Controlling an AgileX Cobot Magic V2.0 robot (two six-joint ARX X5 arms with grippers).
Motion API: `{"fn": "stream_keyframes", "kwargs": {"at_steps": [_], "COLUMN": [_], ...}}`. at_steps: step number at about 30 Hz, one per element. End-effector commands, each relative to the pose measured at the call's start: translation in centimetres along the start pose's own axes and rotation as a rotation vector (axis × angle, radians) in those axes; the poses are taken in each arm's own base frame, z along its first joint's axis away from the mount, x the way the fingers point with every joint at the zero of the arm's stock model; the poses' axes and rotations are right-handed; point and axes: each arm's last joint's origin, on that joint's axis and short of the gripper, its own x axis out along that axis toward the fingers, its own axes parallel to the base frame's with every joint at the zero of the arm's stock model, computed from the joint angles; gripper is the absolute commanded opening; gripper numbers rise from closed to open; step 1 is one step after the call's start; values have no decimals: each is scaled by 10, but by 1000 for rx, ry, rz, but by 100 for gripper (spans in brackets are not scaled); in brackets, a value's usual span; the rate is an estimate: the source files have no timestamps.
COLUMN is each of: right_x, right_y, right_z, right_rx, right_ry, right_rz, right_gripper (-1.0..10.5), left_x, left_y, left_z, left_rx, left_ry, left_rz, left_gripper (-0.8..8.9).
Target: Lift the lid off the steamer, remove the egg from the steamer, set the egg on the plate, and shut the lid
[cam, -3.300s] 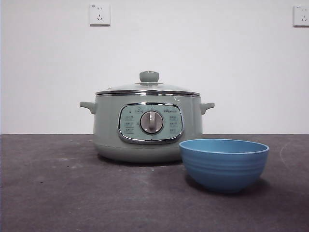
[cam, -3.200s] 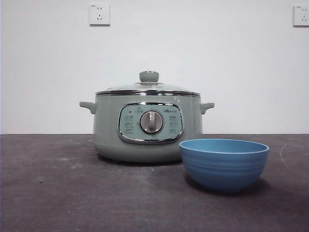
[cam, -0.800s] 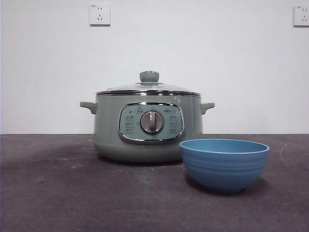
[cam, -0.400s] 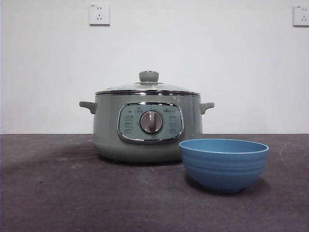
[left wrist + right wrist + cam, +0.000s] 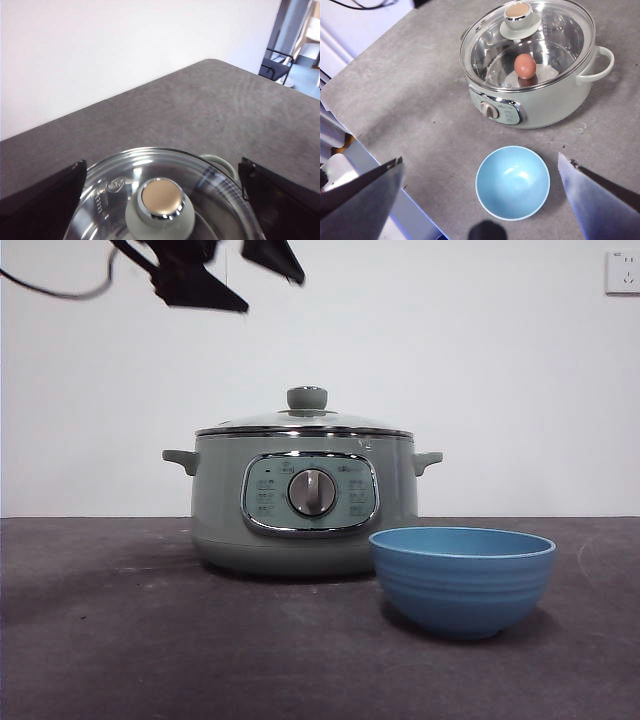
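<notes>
While the lid point(image 5: 305, 422) sits closed on the steamer point(image 5: 303, 502), a dark gripper enters the front view at the top left, high above the pot and touching nothing. This is the left gripper point(image 5: 245, 280), since its wrist view looks out at a slant over the clear domed lid point(image 5: 165, 200) with its pale green knob point(image 5: 160, 205) lying between its two black jaws, which are spread wide apart and hold nothing. The steamer is a round pale green pot standing on a dark grey bench point(image 5: 120, 640), with a chrome-framed control panel and a silver dial point(image 5: 312, 492) facing forward and a small handle on each side. Just beside it, nearer the camera and to the right in the front view, stands the plate, a deep blue bowl with faint ridges, empty inside as the right wrist view shows point(image 5: 513, 182). From high above, the right wrist view looks down on the whole scene: the egg point(image 5: 525, 66), reddish brown, rests inside the steamer point(image 5: 532, 65) and is visible through the glass lid point(image 5: 530, 42). The right gripper point(image 5: 480, 200) hangs well above the bench, its jaws also spread wide and empty. A white wall with a power socket point(image 5: 622, 272) stands behind.
</notes>
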Motion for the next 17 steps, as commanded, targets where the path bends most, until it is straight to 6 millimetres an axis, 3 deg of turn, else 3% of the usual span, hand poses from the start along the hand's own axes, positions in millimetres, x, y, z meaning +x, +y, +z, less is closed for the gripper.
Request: {"fn": "stream_keyframes", "kwargs": {"at_steps": [1, 8, 17], "right_x": [0, 0, 0], "right_y": [0, 1, 1], "right_z": [1, 0, -1], "right_rx": [2, 8, 11], "right_ry": [-5, 4, 8], "right_rz": [2, 3, 4], "right_gripper": [627, 627, 627], "left_x": [17, 51, 76], "left_y": [1, 0, -1], "left_z": [-10, -33, -62], "left_rx": [26, 48, 33], "left_ry": [2, 4, 81], "left_rz": [13, 33, 35], "left_gripper": [574, 574, 573]}}
